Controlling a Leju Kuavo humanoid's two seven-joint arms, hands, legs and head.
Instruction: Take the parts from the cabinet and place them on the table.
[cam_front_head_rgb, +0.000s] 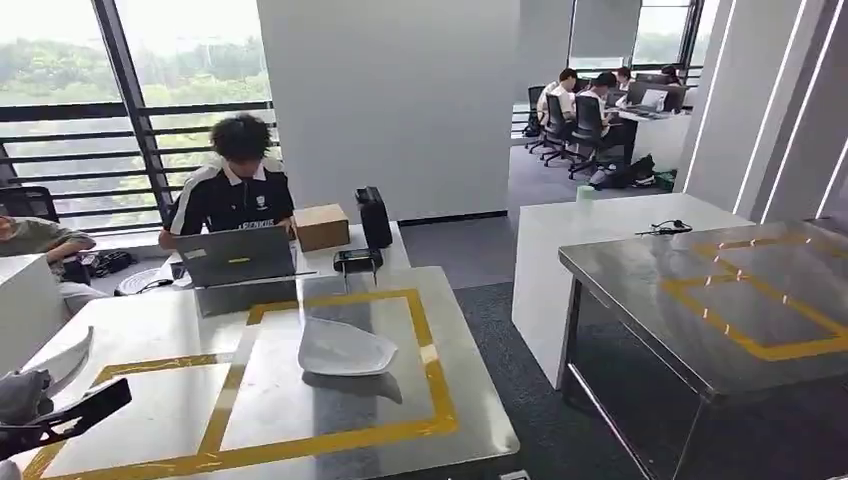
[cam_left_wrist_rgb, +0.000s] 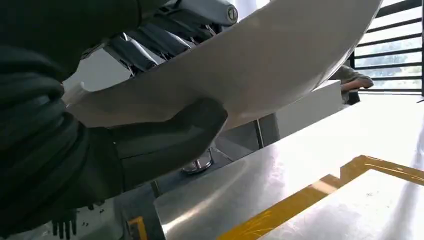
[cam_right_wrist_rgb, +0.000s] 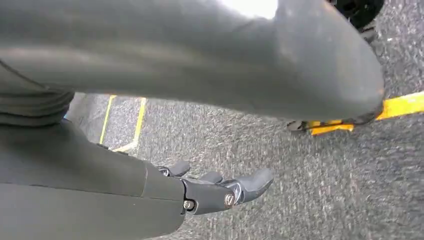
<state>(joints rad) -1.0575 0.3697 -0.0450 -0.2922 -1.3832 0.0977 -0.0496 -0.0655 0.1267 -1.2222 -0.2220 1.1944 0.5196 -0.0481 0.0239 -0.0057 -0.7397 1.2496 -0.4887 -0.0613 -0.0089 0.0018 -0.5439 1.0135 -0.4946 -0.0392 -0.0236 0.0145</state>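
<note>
**Left hand grips a white curved part beside the steel table; a second part lies on the table**

The left hand (cam_left_wrist_rgb: 150, 145) grips a white curved shell part (cam_left_wrist_rgb: 260, 65). In the left wrist view the thick grey thumb presses on one face of the part and the darker fingers (cam_left_wrist_rgb: 145, 42) lie across the other face, so the part is clamped between them. The part reaches far beyond the hand and hangs above the edge of the steel table (cam_left_wrist_rgb: 300, 165), apart from its surface. In the head view the left hand (cam_front_head_rgb: 45, 405) sits at the near left corner of this table (cam_front_head_rgb: 150, 330), with the white part (cam_front_head_rgb: 60, 355) rising just beyond it.

A second white shell part (cam_front_head_rgb: 345, 348) lies flat on the table, well apart from the left hand, inside the rectangle of yellow tape (cam_front_head_rgb: 440, 385).

The right hand (cam_right_wrist_rgb: 220, 190) hangs over grey carpet (cam_right_wrist_rgb: 300, 180). It holds nothing; its fingers are a little bent and not pressed together.

Beyond the table a person (cam_front_head_rgb: 235, 185) sits behind a grey laptop (cam_front_head_rgb: 238, 255). White letters stand on the dark shirt, but they are too small to read with certainty. A cardboard box (cam_front_head_rgb: 321, 226) stands beside the laptop.
</note>
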